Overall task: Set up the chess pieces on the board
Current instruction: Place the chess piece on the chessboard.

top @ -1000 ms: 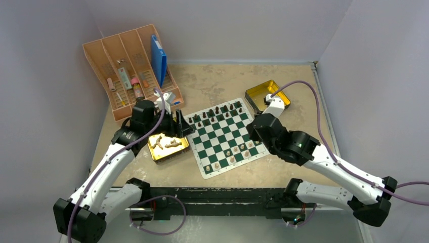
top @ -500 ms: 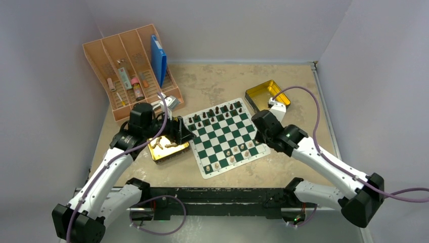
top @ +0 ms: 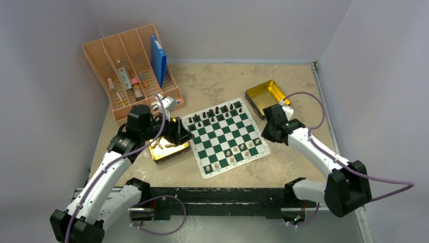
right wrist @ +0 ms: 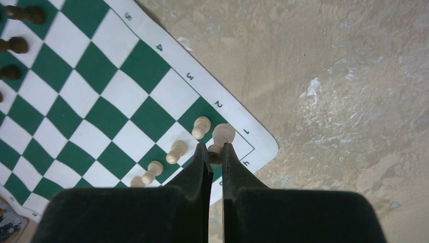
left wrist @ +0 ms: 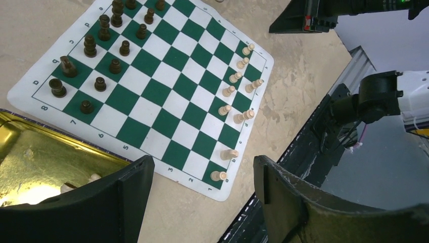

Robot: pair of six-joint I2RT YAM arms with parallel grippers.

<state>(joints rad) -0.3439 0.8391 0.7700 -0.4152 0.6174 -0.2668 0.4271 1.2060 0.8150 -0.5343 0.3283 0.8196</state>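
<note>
The board (top: 222, 133) lies mid-table, green and white. Several light chess pieces (top: 233, 150) stand along its near rows, and also show in the left wrist view (left wrist: 238, 77). Dark pieces (top: 217, 110) fill its far rows. My right gripper (right wrist: 215, 153) is shut on the top of a light piece (right wrist: 223, 134), held over the board's right corner by the marks 1 and h; in the top view the gripper (top: 266, 136) is at that corner. My left gripper (left wrist: 202, 169) is open and empty, over the board's left edge and a gold tin (top: 163, 155) holding several light pieces (top: 164, 144).
An empty gold tin (top: 265, 93) sits behind the board's right corner. An orange compartment rack (top: 131, 66) with a blue box (top: 158, 59) and small items stands at the back left. The black rail (top: 227, 195) runs along the near edge.
My right arm has swung its elbow in to the left, and its gripper now sits at the board's right corner. My left gripper shifted slightly towards the near side.
</note>
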